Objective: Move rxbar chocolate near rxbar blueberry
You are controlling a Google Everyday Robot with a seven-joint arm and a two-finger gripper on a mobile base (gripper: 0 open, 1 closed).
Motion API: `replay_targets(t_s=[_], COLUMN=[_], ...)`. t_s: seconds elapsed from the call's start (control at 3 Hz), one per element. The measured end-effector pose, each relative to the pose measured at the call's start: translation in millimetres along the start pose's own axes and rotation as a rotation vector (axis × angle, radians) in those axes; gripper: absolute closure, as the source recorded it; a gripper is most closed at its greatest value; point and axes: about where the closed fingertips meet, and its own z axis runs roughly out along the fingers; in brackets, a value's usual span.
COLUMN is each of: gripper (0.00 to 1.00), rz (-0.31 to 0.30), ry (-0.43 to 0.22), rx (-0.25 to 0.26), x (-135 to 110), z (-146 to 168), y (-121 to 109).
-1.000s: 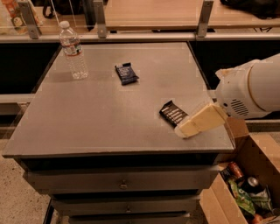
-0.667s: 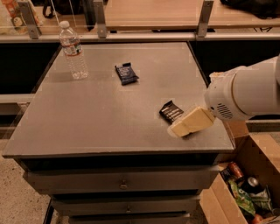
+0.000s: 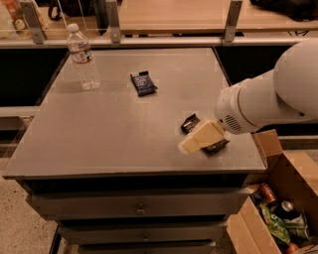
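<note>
My arm (image 3: 278,94): smooth white shell, thick rounded segments, the widest at the right edge of view.
Wrist housing (image 3: 229,110): white, ball-shaped, with a small patch of dark grille holes on its face.
My gripper (image 3: 186,146): pale cream, blocky, wedge-shaped, matte; located low over the near right part of the table (image 3: 99,129).

Open tabletop (image 3: 109,129) between hand (image 3: 186,146) over rxbar chocolate (image 3: 190,123) and rxbar blueberry (image 3: 143,83)

Office-like lab: grey worktop (image 3: 109,129) over drawers (image 3: 141,208), wooden counter (image 3: 169,15) behind, snack-filled cardboard box (image 3: 294,168); pincer (image 3: 188,145) above the worktop's right front.
</note>
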Motion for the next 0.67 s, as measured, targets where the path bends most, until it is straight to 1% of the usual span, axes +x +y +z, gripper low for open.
replay_targets(t_s=[0.33,0.67], gripper=[0.0,0.0], rz=[0.013,0.041], ry=[0.012,0.037], rx=[-0.031,-0.041], x=[4,12], z=[16,31], y=[-3,-9])
